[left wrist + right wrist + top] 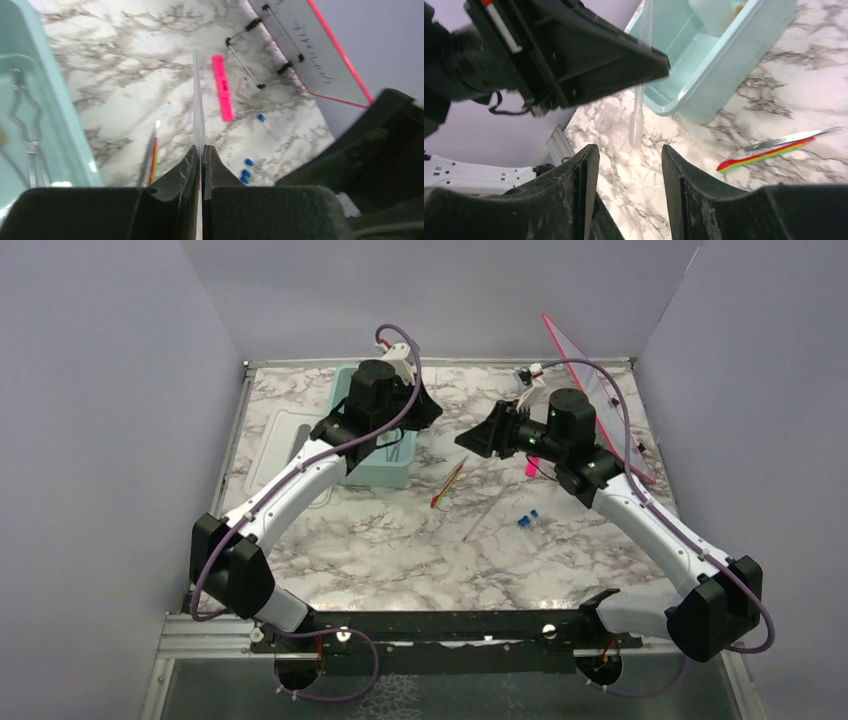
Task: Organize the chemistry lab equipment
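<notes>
1. Item in hand: thin clear rod (198, 95), pipette-like, w/ a slightly fatter rounded end seen from the rt wrist cam. Judged v. light, thin-walled plastic, bendy and slick. A hard pinch would likely flatten or kink it.
2. Best hold, I'd say: on the straight shaft, pads flat across it, not on the soft fat end. A hold near one end lets the long free part wag.
3. Left gripper (201, 152): jaws pressed together on the rod, no gap showing. Rod sticks out past the tips toward 12 o'clock in its own cam. The part behind the pads is hidden.
4. Where: top cam puts the left gripper at abt 2 o'clock of the teal tub (385, 475), by its rim, w/ the rod up off the marble top (400, 560). Can't tell if the rod's low end is over the tub or just outside its corner.
5. Right gripper (630, 150): jaws wide apart, nothing in them. It sits near the left one, at its 3 o'clock. From its cam the rod's fat end hangs in line w/ the gap btwn its fingers, touching neither.
6. In tub: wire tongs (25, 125), squeeze bottle (719, 15).
7. Loose on the marble, at 5–7 o'clock of the grippers: red, yellow and green tweezers-like tool (447, 485), second clear rod (485, 512), blue-capped vials (528, 520).
</notes>
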Controlling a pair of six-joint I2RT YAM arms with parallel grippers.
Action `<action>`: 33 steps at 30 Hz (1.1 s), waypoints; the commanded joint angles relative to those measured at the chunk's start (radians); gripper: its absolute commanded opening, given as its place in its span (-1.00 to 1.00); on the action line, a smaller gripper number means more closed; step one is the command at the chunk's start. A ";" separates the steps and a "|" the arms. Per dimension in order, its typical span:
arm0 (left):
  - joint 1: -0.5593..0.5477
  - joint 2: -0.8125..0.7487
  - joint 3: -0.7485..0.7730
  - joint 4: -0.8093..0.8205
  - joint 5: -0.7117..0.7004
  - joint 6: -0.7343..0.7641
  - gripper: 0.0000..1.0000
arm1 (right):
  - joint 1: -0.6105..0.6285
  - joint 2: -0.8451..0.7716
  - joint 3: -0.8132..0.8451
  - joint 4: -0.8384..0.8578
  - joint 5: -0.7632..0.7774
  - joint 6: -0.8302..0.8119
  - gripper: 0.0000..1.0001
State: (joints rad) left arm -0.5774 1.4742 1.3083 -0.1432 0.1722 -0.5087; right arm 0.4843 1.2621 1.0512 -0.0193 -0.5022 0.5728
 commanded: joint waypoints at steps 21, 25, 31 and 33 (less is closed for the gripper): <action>0.206 0.612 0.483 -0.531 -0.079 0.332 -0.79 | 0.001 0.041 -0.081 -0.254 0.399 0.025 0.04; 0.206 0.616 0.470 -0.532 -0.052 0.365 -0.64 | 0.000 0.105 -0.079 -0.301 0.466 0.052 0.04; 0.206 0.539 0.452 -0.534 -0.018 0.361 -0.29 | 0.001 0.186 -0.068 -0.400 0.537 0.123 0.04; 0.206 0.501 0.445 -0.536 -0.006 0.348 -0.24 | 0.001 0.221 -0.060 -0.408 0.521 0.128 0.04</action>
State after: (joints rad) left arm -0.3721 2.0933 1.7447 -0.6746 0.1272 -0.1596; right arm 0.4843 1.4342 0.9474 -0.3576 -0.0338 0.6552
